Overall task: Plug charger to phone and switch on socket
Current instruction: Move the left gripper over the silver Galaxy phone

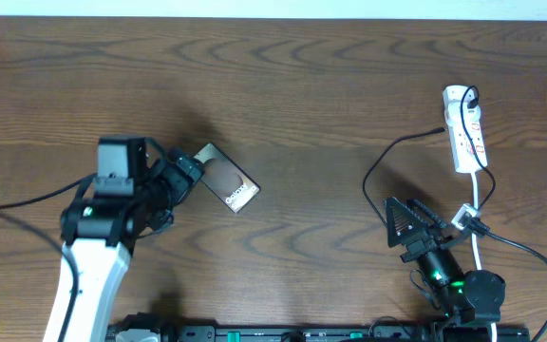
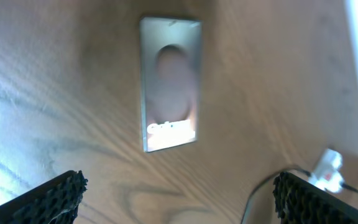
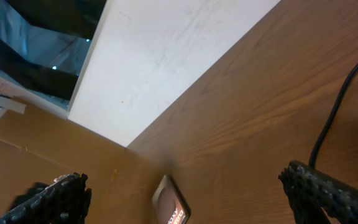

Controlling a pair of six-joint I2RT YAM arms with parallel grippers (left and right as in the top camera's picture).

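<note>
Left pincer spread wide, empty, just short of phone; right pincer likewise wide, empty.

I've got the left gripper jaws wide apart, left arm reaching forward and right. Right gripper jaws fully apart too, right arm folded short, angled forward-left.

Left arm: white lower link, black joints above it, boxy black wrist module, small green LED, and a black cable coming off it. Right arm: all black, same green LED. Left gripper and right gripper: black fingers with knobbly textured pads. Base rail: black, possibly green markings, too small to confirm.
</note>
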